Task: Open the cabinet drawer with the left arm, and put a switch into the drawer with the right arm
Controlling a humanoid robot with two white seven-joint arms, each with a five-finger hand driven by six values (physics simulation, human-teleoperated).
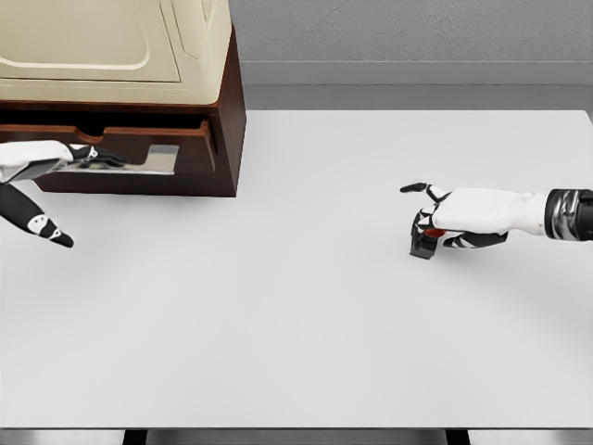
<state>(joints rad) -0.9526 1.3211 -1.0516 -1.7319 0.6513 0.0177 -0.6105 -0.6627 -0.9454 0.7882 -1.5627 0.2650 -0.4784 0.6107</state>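
A dark brown cabinet (227, 111) with a cream top stands at the table's back left. Its drawer (190, 148) has a silver handle (157, 159), and a dark gap shows above the drawer front. My left hand (88, 156) comes in from the left edge with its fingers hooked on the handle's left end and its thumb (46, 227) spread downward. At the right, a small black switch with a red part (424, 245) rests on the white table (278, 306). My right hand (434, 222) is curled over it, one finger sticking out to the left.
The grey back wall (417, 37) runs behind the table. The table's front edge (296, 428) lies near the bottom of the picture. White table surface stretches between the cabinet and the switch.
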